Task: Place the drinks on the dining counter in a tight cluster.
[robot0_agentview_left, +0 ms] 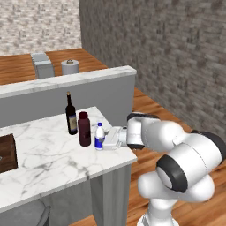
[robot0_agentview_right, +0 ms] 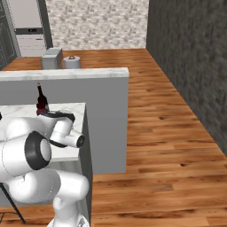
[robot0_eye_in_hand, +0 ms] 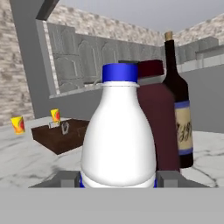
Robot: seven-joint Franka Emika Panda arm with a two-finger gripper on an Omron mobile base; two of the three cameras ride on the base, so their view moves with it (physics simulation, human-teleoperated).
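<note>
The small water bottle (robot0_agentview_left: 99, 136) with a blue cap stands upright near the right end of the dining counter (robot0_agentview_left: 48, 148). My gripper (robot0_agentview_left: 107, 140) reaches in from the right and is shut on it. In the hand view its fingertips (robot0_eye_in_hand: 65, 178) sit on either side of the water bottle (robot0_eye_in_hand: 119, 135). Just left of it are the squat maroon bottle (robot0_agentview_left: 84, 129) and, behind that, the tall wine bottle (robot0_agentview_left: 71, 115), all close together. In the hand view the maroon bottle (robot0_eye_in_hand: 159, 127) and wine bottle (robot0_eye_in_hand: 177, 100) rise right behind the water bottle. The wine bottle (robot0_agentview_right: 41, 101) peeks over my arm.
A dark brown box (robot0_agentview_left: 6, 152) sits at the counter's left, with two small orange cups (robot0_eye_in_hand: 17, 124) beyond it. A grey half wall (robot0_agentview_left: 88, 88) with a marble top stands behind the counter. The counter's right edge is just under my hand. A brick wall runs along the right.
</note>
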